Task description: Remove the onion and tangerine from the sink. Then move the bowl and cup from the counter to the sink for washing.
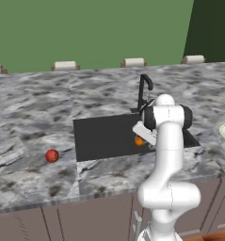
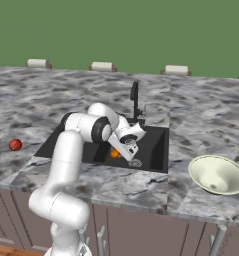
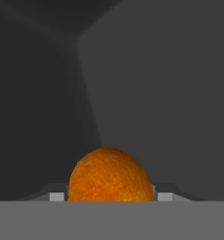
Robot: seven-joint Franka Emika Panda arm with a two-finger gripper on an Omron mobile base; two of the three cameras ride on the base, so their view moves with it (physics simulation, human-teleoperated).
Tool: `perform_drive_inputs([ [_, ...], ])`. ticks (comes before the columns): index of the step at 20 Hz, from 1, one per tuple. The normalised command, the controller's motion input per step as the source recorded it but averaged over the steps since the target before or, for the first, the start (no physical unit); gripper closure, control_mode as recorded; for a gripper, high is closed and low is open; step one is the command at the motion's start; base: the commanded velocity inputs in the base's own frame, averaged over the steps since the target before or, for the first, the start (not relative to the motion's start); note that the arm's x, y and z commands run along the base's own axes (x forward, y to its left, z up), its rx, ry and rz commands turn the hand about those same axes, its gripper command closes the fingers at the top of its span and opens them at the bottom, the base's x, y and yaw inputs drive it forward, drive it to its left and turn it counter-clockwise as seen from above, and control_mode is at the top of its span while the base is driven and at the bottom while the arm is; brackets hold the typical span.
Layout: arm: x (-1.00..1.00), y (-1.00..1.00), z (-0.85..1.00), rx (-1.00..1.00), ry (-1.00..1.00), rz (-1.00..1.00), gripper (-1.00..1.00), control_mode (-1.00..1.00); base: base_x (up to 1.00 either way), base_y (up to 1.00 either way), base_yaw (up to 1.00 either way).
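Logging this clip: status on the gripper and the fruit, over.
Gripper down in the black sunken sink, shut on the small orange tangerine. Glossy red onion already out on the marble counter. Nothing in the way.

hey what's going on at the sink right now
The robot arm is reaching down into the black sink, its hand closed around the tangerine, which sits between the fingers. The onion already lies out on the marble counter to the left of the sink. The cream bowl waits on the counter to the right, not yet moved.
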Motion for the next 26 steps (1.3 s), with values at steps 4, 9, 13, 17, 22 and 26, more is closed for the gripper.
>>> perform_drive_inputs([
  [4,0.0,-0.12,0.28,0.0,0.0,0.0,1.0,-1.0,0.0,0.0,0.0],
  [9,-0.02,-0.14,0.3,0.0,0.0,0.0,1.0,-1.0,0.0,0.0,0.0],
  [13,-0.09,-0.15,0.29,0.0,0.0,0.0,1.0,-1.0,0.0,0.0,0.0],
  [17,-0.16,-0.15,0.3,0.0,-0.01,0.0,1.0,-1.0,0.0,0.0,0.0],
  [22,-0.2,-0.1,0.34,0.0,-0.03,0.0,1.0,-1.0,0.0,0.0,0.0],
  [26,-0.29,-0.02,0.32,0.0,-0.06,0.0,1.0,-1.0,0.0,0.0,0.0],
])
